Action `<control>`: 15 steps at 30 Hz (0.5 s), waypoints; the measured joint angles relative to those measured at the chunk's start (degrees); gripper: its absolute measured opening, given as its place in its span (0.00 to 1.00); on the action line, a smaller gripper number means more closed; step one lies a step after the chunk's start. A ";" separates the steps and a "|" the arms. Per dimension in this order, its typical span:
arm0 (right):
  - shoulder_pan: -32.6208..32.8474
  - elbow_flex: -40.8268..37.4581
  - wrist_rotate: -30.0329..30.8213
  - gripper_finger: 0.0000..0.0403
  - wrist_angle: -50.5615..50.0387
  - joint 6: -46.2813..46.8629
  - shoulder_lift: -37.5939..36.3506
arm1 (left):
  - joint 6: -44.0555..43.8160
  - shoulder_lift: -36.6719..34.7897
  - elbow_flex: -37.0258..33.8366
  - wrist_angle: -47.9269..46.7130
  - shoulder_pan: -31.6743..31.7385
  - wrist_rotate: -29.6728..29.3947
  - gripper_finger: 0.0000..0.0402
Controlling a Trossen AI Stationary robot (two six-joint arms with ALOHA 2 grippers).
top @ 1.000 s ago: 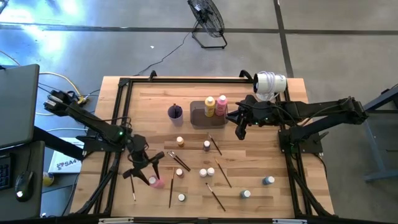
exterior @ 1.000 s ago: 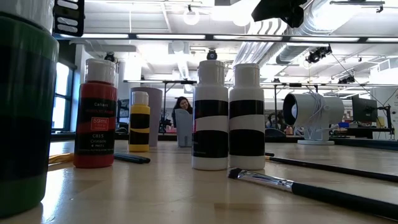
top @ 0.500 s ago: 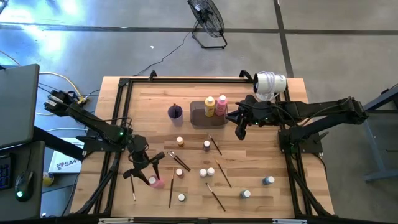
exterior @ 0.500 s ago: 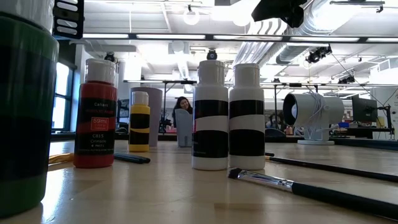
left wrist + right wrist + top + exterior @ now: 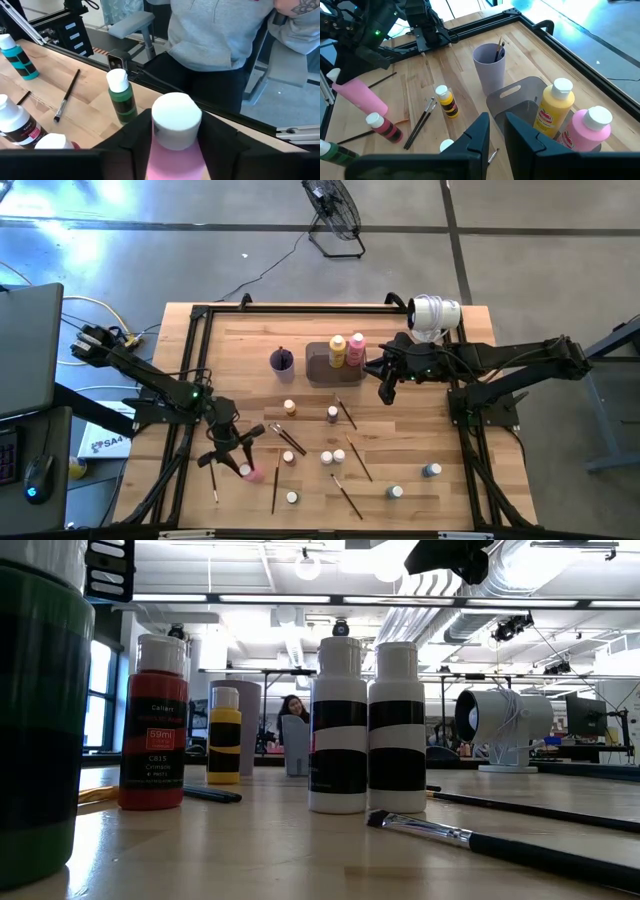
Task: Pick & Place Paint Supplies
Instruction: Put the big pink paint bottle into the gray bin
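My left gripper [image 5: 238,462] is near the table's near-left corner, shut on a pink paint bottle [image 5: 251,473] with a white cap. My right gripper [image 5: 385,388] hovers just right of the dark grey tray [image 5: 322,366], touching nothing, its fingers a narrow gap apart [image 5: 496,131]. A yellow bottle [image 5: 338,350] and another pink bottle [image 5: 357,348] stand upright in the tray. Small white-capped bottles [image 5: 327,457] stand on the wood, and thin dark brushes [image 5: 358,458] lie flat among them. The purple cup [image 5: 282,361] stands left of the tray. My left gripper pinches the pink bottle's body [image 5: 175,162] just below its white cap [image 5: 176,120], one finger [image 5: 132,137] on each side. The fingers lie along the bottle, and the pink body sticks out past their tips toward the right. The bottle is tilted [image 5: 361,98]; I cannot tell whether its base touches the table.
A green bottle [image 5: 122,95], a teal bottle [image 5: 15,55] and a brush [image 5: 67,95] lie ahead of the left gripper. A person sits beyond the near edge [image 5: 215,35]. A white round device [image 5: 435,313] sits at the far-right corner. Black frame rails [image 5: 185,380] border the table.
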 joint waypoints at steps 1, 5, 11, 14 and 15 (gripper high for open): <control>-0.01 0.00 0.00 0.12 0.00 -0.02 0.00 | 0.00 0.00 0.00 -0.02 0.00 0.00 0.33; -0.01 0.00 0.00 0.12 0.00 -0.02 0.00 | -0.36 0.00 0.00 -0.06 -0.02 0.00 0.30; 0.00 0.00 0.00 0.12 -0.02 -0.01 0.00 | -4.64 -0.02 0.00 -0.04 0.00 -0.25 0.34; -0.02 0.00 0.00 0.12 -0.02 -0.02 0.00 | -5.34 -0.02 0.00 -0.07 -0.01 -0.71 0.35; 0.00 0.00 -0.02 0.12 -0.02 -0.02 0.01 | -5.34 -0.02 0.00 -0.07 -0.02 -0.86 0.34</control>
